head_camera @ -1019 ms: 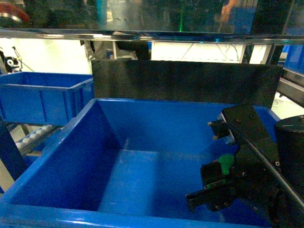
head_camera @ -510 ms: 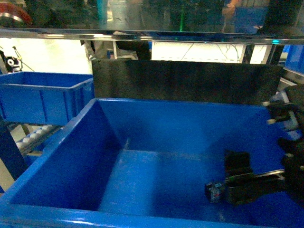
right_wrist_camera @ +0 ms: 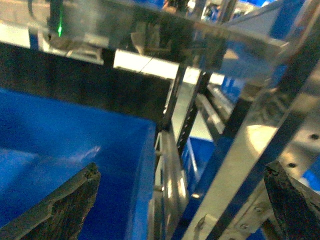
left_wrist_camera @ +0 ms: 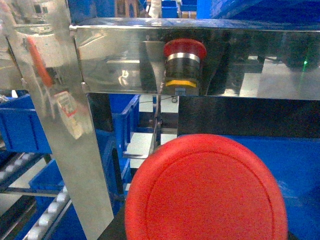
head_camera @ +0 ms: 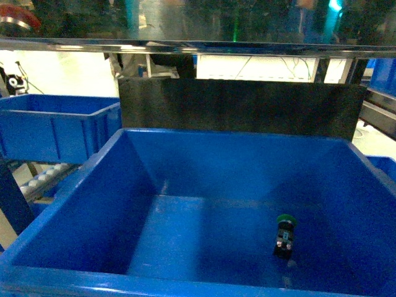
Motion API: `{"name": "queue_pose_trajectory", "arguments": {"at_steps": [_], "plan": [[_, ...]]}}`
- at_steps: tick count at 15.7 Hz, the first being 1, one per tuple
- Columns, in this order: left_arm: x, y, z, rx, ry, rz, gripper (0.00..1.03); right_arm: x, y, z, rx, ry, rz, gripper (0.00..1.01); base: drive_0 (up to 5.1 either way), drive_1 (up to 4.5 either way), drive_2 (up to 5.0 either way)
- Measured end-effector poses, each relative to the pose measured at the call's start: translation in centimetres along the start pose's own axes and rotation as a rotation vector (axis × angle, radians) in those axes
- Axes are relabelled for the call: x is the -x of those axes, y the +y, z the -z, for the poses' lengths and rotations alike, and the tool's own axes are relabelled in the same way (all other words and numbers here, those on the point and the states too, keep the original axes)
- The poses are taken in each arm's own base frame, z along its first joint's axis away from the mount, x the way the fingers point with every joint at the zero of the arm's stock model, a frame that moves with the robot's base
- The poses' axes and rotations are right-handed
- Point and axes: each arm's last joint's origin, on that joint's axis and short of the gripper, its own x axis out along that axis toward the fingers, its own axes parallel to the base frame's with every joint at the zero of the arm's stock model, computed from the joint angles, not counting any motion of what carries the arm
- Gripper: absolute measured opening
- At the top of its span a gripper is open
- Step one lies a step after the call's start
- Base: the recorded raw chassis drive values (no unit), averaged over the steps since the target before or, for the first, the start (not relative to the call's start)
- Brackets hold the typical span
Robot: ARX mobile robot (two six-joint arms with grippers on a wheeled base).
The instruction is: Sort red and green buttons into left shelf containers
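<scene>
Right gripper (right_wrist_camera: 180, 200) — jaws spread wide, nothing between | left gripper — fingers hidden, holding the red button

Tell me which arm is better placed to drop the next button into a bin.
Probably the left. Its wrist view is filled by the red button, so it appears to be carrying it. The right hand is open and empty, and the green button already lies in the big blue bin.

glossy blue plastic bin (head_camera: 93, 179); mirror-polished metal shelf rail (left_wrist_camera: 125, 60).

Buttons – one green (head_camera: 285, 234), one red (left_wrist_camera: 206, 190); bins – several (head_camera: 124, 185).
</scene>
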Motion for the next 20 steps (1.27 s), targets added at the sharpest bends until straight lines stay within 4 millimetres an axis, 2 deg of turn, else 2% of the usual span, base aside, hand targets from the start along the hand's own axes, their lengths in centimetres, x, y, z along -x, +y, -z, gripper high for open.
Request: {"name": "queue_pose_trajectory", "arguments": {"at_steps": [2, 5, 9, 17, 20], "plan": [[0.0, 0.0, 0.0, 0.000, 0.000, 0.000, 0.24, 1.3, -1.0, -0.1, 0.001, -0.027, 0.034, 0.98, 0.0, 0.00, 0.0], [0.0, -0.1, 0.1, -0.001, 0.004, 0.005, 0.24, 1.3, -0.9, -0.1, 0.002, -0.026, 0.012, 0.98, 0.0, 0.00, 0.0], [-0.8, -2.2, 2.0, -0.020, 0.096, 0.066, 0.24, 1.3, -0.9, -0.1, 0.002, -0.027, 0.012, 0.98, 0.0, 0.00, 0.0], [-3.7, -9.3, 5.9, -0.112, 0.224, 0.162, 0.24, 1.3, -0.9, -0.1, 0.004, -0.027, 0.012, 0.98, 0.0, 0.00, 0.0], [-6.1, -12.2, 7.5, -0.136, 0.243, 0.157, 0.24, 1.3, -0.9, -0.1, 0.004, -0.027, 0.012, 0.98, 0.0, 0.00, 0.0]]}}
